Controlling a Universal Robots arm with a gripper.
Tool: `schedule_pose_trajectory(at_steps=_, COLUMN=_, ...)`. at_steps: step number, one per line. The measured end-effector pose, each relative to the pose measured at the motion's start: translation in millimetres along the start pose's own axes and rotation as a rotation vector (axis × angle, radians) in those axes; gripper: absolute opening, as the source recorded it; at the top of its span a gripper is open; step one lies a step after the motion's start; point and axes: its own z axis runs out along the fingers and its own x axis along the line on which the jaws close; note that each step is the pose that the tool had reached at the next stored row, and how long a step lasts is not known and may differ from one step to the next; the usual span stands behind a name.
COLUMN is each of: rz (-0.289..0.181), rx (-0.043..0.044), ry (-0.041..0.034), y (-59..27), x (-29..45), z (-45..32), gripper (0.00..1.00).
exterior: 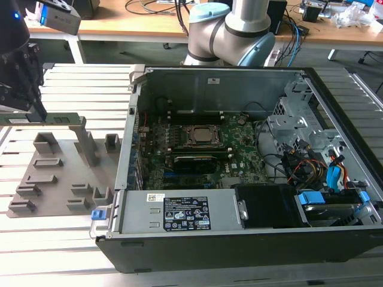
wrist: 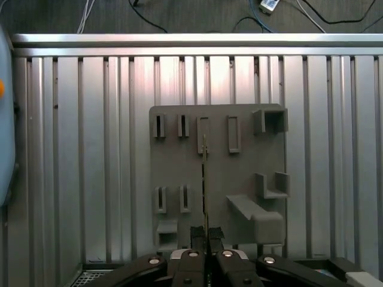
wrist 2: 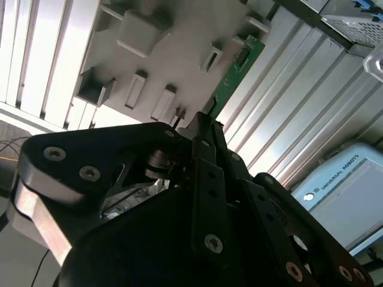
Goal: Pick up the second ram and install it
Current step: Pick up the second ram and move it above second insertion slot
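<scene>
The gripper [exterior: 31, 106] is squeezing the second ram [exterior: 51, 118] between its two black fingers [wrist: 197, 234], which are closed almost all the way on the thin stick. In the exterior view, the ram is hanging flat and level at the exterior view's left, over the gray tray [exterior: 57, 179] and outside the computer case [exterior: 239, 239]. A pale label is showing on the green stick near the gripper. The stick's far end is sitting just beside a tall post [exterior: 85, 140] on the tray, and I cannot tell if they are touching.

In the first wrist view, the ram [wrist: 204, 170] is showing as a thin line over the tray [wrist: 239, 173]. In the second wrist view, the green stick [wrist 2: 236, 70] is poking out past the fingers [wrist 2: 206, 149].

Inside the open case, a white sticker [exterior: 185, 213] with tiny print is lying on the metal box at the front.
</scene>
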Motion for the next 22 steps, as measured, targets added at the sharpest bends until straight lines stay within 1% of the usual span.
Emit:
schedule_pose_trajectory(at_steps=3, rz=0.0, rx=-0.0001, ry=0.0001, y=-3.2, x=0.0, z=-0.1, gripper=0.13)
schedule_pose_trajectory(at_steps=8, rz=0.0, rx=-0.0003, ry=0.0001, y=-18.8, x=-0.2, z=-0.5, gripper=0.13)
schedule_pose_trajectory(at_steps=9, rz=0.0, rx=-0.0013, ry=-0.0004, y=-28.0, x=-0.4, z=-0.8, gripper=0.13)
schedule_pose_trajectory(at_steps=10, rz=0.0, rx=-0.0019, ry=-0.0017, y=-34.0, x=-0.4, z=-1.0, gripper=0.13)
schedule_pose_trajectory(at_steps=11, rz=0.0, rx=-0.0022, ry=-0.0038, y=-38.5, x=-0.5, z=-1.0, gripper=0.13)
schedule_pose_trajectory(at_steps=14, rz=0.0, rx=-0.0027, ry=-0.0098, y=-44.9, x=-0.6, z=-1.2, gripper=0.13)
schedule_pose_trajectory(at_steps=15, rz=0.0, rx=-0.003, ry=-0.0154, y=-49.5, x=-0.7, z=-1.3, gripper=0.13)
schedule_pose_trajectory(at_steps=16, rz=-0.001, rx=-0.0036, ry=-0.0177, y=-55.4, x=-0.7, z=-1.4, gripper=0.13)
schedule_pose_trajectory(at_steps=18, rz=-0.001, rx=-0.0043, ry=-0.0176, y=-61.7, x=-0.8, z=-1.5, gripper=0.13)
schedule_pose_trajectory(at_steps=20, rz=0.0, rx=-0.0054, ry=-0.0177, y=-72.9, x=-1.0, z=-1.6, gripper=0.13)
schedule_pose_trajectory(at_steps=22, rz=-0.001, rx=-0.0061, ry=-0.0176, y=-81.1, x=-1.1, z=-1.8, gripper=0.13)
